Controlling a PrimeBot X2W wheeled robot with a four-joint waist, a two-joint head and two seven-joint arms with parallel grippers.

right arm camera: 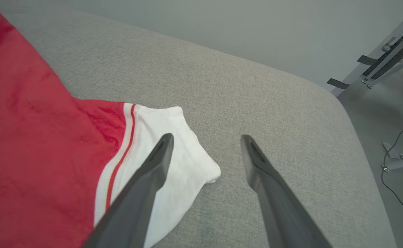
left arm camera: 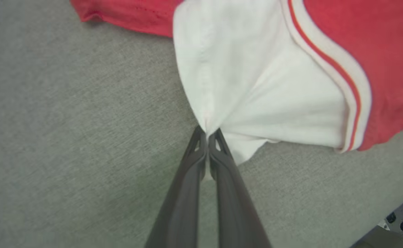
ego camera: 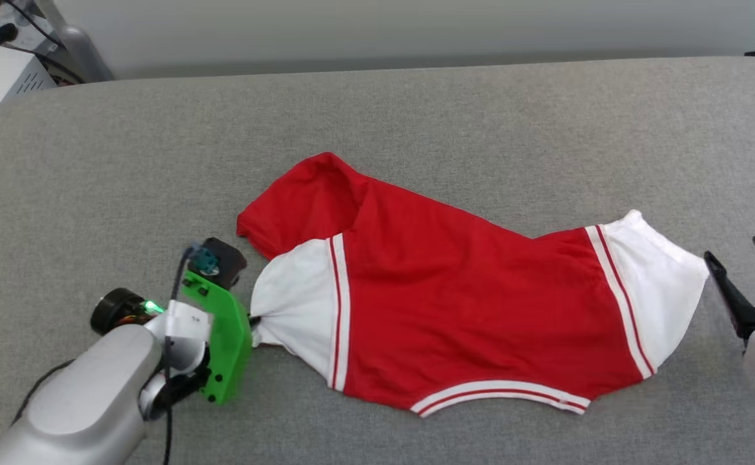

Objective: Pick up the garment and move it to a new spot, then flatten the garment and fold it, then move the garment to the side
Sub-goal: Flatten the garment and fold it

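Grey woven cloth covered the table [ego camera: 416, 110], which ran back to a pale wall [ego camera: 416, 26]. We saw the garment [ego camera: 467, 290] lying near the front middle of the table, spread sideways with a red face up. One white sleeve lay toward our left and the other toward our right, and the striped neckline [ego camera: 500, 394] curved along the near edge. Our left hand [ego camera: 252, 321] was closed on the left sleeve [ego camera: 296, 303]. In the left wrist view its two fingers met at the tips [left arm camera: 207, 132], and the white cloth bunched into a point there and fanned out beyond. A red fold [ego camera: 306, 194] of the body lay rumpled behind that sleeve. Our right hand [ego camera: 731, 247] was open and held nothing, just beside the right sleeve [ego camera: 661, 290]. In the right wrist view [right arm camera: 207, 136] one finger lay across that sleeve's white cloth and the other across bare table. Neither touched.
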